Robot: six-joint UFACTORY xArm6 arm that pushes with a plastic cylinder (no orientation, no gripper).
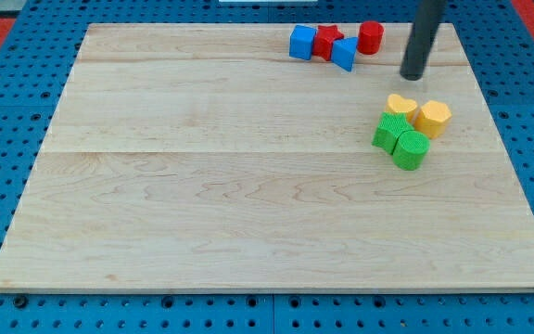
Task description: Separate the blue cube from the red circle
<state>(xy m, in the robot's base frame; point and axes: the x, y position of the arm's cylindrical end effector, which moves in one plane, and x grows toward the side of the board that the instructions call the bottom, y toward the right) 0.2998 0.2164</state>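
Since the blue cube [302, 43] looks light and rigid, a push on its right face is advised; the jawless end effector's tip [413, 76] is seen right of the red circle [370, 37].

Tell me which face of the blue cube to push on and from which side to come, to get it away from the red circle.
Push the blue cube on its right face, driving it toward the view's left, away from the red circle. A red block touches that face, so my tip would likely need to enter from the view's bottom.
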